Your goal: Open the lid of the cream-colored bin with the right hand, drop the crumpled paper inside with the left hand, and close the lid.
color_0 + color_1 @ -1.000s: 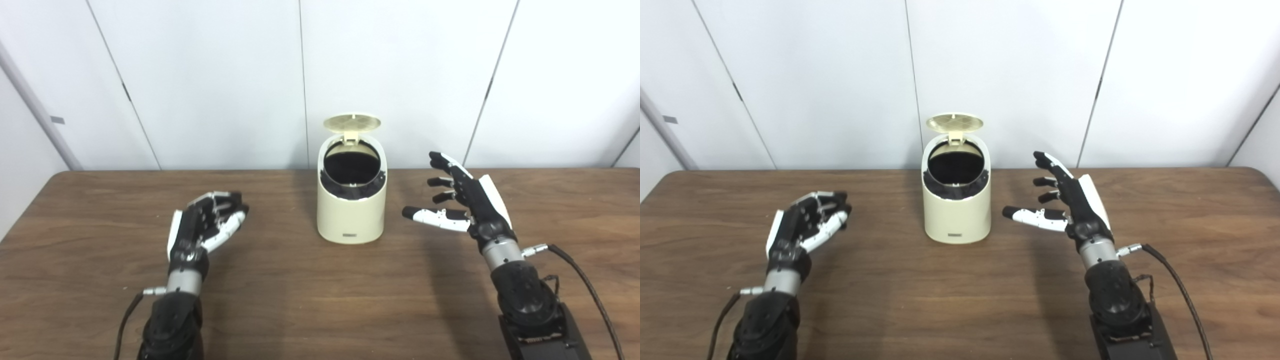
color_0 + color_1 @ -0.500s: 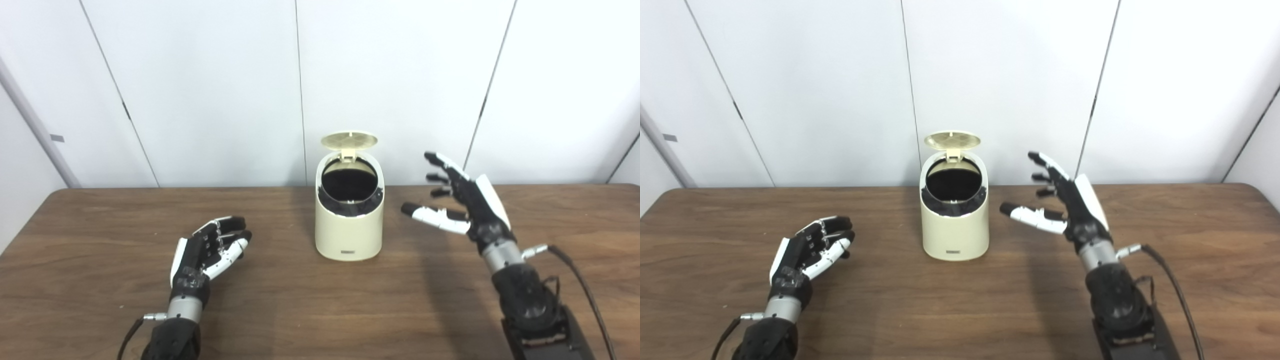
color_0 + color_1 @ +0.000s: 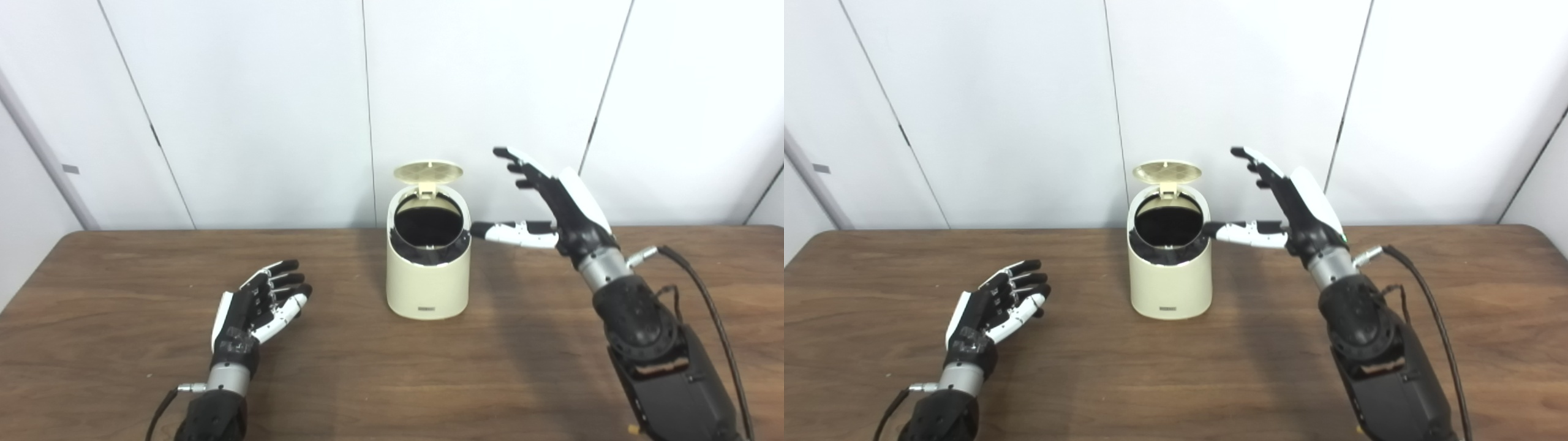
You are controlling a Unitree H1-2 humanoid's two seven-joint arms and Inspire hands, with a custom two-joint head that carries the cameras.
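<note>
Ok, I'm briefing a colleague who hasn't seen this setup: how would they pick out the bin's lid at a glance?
On the brown wooden table, find the cream-colored bin standing near the middle, between the two hands. Its lid is the round cream disc hinged at the bin's rear rim, flipped up above the dark opening; the raised right hand beside it is black and white.

The inside of the cream-colored bin point(image 3: 428, 275) showed only as a dark hollow, its contents impossible to make out, and the small label low on its front was too small to read. Both forearms ran off the bottom edge, and the table point(image 3: 367, 373) was cut off at left, right and bottom
</note>
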